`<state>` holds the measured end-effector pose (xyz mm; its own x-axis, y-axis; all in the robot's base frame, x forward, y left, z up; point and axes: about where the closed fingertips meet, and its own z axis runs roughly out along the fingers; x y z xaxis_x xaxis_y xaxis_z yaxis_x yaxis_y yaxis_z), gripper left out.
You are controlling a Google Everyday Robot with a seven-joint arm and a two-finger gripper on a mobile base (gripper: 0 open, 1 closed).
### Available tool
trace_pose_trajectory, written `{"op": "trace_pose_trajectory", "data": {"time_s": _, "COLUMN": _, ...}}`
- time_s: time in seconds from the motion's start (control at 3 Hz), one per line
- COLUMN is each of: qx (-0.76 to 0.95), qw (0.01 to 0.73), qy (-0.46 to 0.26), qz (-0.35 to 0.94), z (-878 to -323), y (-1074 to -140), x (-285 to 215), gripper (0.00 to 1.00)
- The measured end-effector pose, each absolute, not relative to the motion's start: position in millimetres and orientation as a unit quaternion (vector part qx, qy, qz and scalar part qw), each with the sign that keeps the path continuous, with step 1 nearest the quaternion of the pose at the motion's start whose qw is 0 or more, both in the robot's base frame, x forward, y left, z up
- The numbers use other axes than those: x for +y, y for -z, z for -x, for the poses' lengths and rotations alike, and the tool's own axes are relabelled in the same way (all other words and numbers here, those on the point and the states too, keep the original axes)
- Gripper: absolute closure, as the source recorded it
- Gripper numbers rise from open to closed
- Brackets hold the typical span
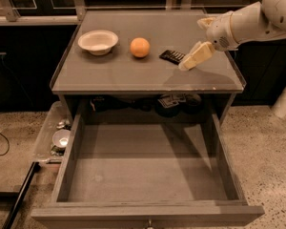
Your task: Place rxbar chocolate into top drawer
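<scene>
The rxbar chocolate (pixel 172 57), a flat black bar, lies on the grey cabinet top (pixel 109 73) right of the middle. My gripper (pixel 190 60) hangs low over the top just right of the bar, its pale fingertip close to the bar's right end, with nothing seen in it. The top drawer (pixel 148 168) is pulled wide open below the cabinet top; its flat grey bottom is bare and a small knob (pixel 148 222) shows on its front.
An orange (pixel 139 47) and a white bowl (pixel 98 41) sit on the cabinet top left of the bar. A clear plastic bin (pixel 55 135) of small items stands on the floor left of the drawer. Dark cabinets stand behind.
</scene>
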<state>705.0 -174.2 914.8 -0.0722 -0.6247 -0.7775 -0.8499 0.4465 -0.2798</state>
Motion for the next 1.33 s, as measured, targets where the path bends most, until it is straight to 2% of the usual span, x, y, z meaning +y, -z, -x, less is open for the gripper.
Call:
{"op": "trace_pose_trajectory", "data": {"time_s": 1.0, "qx": 0.752, "qw": 0.469, "qy": -0.142, "qz": 0.442, "z": -748.7, "y": -892.7, "x": -191.3, "gripper": 0.0}}
{"op": "trace_pose_trajectory", "data": {"time_s": 1.33, "qx": 0.755, "qw": 0.471, "qy": -0.169, "qz": 0.424, "z": -757.8, "y": -878.9, "x": -197.6, "gripper": 0.0}}
